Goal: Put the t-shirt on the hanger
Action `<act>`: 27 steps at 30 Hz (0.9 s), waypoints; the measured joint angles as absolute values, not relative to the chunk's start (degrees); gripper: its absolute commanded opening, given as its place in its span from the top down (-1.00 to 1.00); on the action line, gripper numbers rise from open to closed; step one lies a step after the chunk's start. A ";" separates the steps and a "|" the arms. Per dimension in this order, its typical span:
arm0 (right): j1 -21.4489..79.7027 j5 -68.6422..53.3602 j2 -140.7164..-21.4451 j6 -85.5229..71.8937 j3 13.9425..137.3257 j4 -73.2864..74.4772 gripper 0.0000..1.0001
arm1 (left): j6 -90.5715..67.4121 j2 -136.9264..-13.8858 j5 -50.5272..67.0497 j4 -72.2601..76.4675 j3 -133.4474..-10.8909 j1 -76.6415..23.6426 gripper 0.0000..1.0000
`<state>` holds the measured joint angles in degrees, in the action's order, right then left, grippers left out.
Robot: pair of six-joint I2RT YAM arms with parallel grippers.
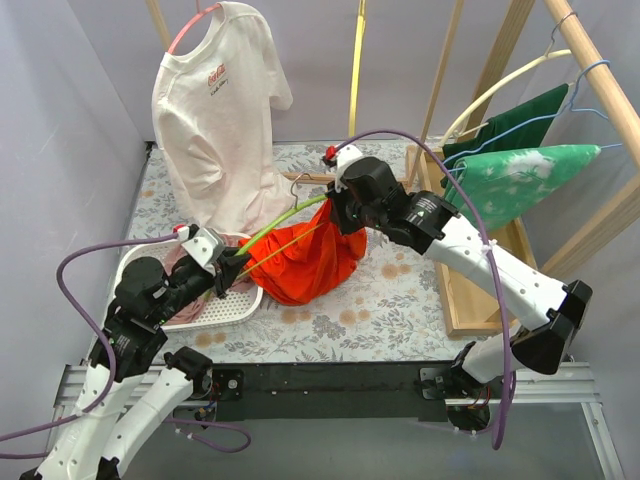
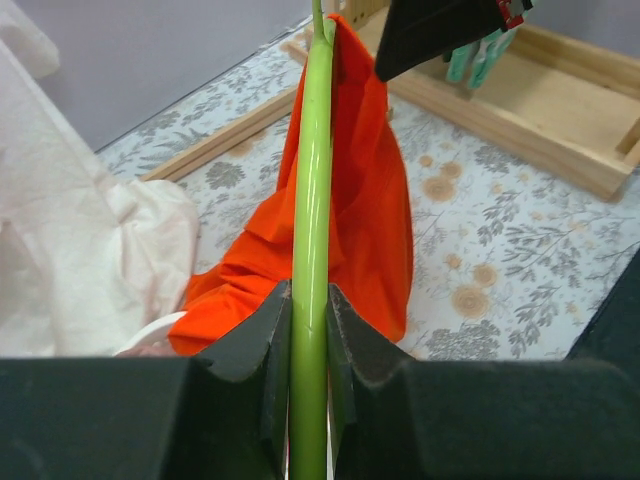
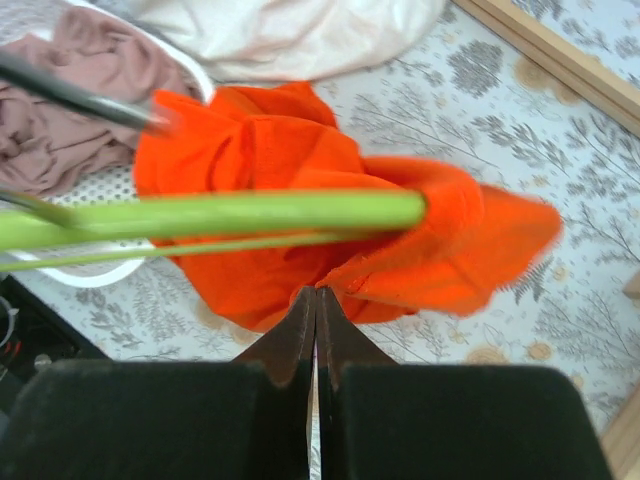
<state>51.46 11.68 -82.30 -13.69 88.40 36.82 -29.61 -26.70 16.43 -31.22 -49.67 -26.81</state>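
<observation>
The orange-red t-shirt (image 1: 305, 265) hangs bunched in the middle of the table, with its top edge lifted. The lime-green hanger (image 1: 280, 222) runs from my left gripper up into the shirt, and its far end is hidden in the cloth. My left gripper (image 1: 222, 272) is shut on the hanger's bar (image 2: 312, 200), with the t-shirt (image 2: 370, 220) draped just beyond it. My right gripper (image 1: 335, 215) is shut, its tips (image 3: 316, 292) pinching an edge of the t-shirt (image 3: 260, 150) just below the hanger (image 3: 250, 212).
A white basket (image 1: 235, 305) holding a pink-brown garment (image 3: 70, 70) stands at the front left. A white t-shirt (image 1: 215, 110) hangs on a pink hanger (image 1: 195, 25) behind it. A wooden rack (image 1: 470, 290) with green garments (image 1: 520, 170) stands on the right.
</observation>
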 measured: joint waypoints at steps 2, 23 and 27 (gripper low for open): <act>53.93 11.81 -83.64 -13.50 90.83 37.56 0.97 | -31.46 -26.39 18.33 -28.93 -47.48 -26.81 1.00; 62.17 19.84 -75.81 -15.09 76.14 34.41 0.74 | -57.41 -16.78 20.93 -1.39 -23.24 -26.85 1.00; 59.40 20.43 -71.64 -16.08 71.77 34.44 0.36 | -59.94 -14.81 21.17 1.56 -18.37 -26.85 1.00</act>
<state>59.40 20.43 -71.64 -16.08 71.77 34.44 -59.94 -14.81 21.17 1.56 -18.37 -26.85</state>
